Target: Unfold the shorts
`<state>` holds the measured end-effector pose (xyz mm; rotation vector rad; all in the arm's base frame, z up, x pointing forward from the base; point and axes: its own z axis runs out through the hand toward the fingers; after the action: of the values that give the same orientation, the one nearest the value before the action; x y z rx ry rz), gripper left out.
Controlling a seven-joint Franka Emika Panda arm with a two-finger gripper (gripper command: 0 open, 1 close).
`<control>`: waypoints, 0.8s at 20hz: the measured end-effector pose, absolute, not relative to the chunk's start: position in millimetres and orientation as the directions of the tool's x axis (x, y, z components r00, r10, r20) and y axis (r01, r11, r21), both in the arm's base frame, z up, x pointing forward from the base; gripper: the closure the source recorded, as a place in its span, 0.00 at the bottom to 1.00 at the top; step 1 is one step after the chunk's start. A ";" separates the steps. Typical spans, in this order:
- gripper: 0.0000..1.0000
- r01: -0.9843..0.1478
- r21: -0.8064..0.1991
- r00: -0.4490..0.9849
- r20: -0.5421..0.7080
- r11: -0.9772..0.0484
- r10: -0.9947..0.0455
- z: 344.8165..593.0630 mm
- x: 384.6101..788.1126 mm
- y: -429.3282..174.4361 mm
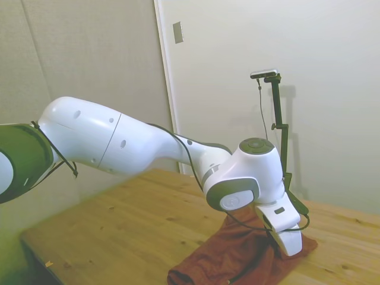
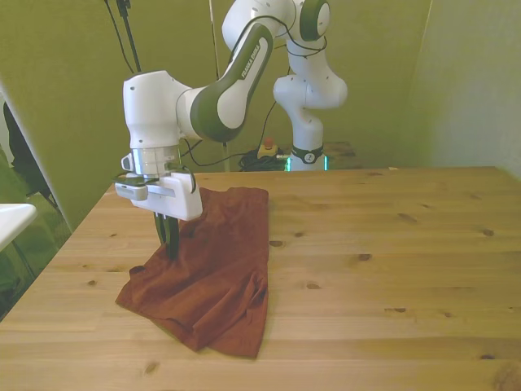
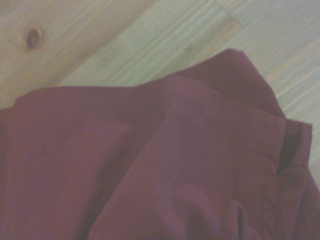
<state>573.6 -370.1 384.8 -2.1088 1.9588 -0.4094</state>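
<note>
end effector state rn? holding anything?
End effector: closed on the shorts, pinching a fold near their edge on the front view's left.

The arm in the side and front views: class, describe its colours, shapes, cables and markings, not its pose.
The arm has glossy white rounded shells with dark grey bands at the joints. A thin black cable runs along it. One joint cap is a grey disc. The tool has a flat white body and dark fingers. A green light glows at the base.

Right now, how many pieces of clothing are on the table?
1: the shorts, lying crumpled on the table toward the front view's left, under the gripper. Nothing else shows.
</note>
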 end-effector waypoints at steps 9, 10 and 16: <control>1.00 -0.888 -0.362 0.236 0.175 -0.285 -0.956 455.3 604.6 -235.8; 1.00 -0.882 -0.349 0.259 0.201 -0.316 -0.945 459.2 612.7 -207.5; 1.00 -0.843 -0.274 0.373 0.324 -0.463 -0.870 450.0 660.8 -50.7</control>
<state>660.8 -50.7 450.0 -2.5506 1.5931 -0.6625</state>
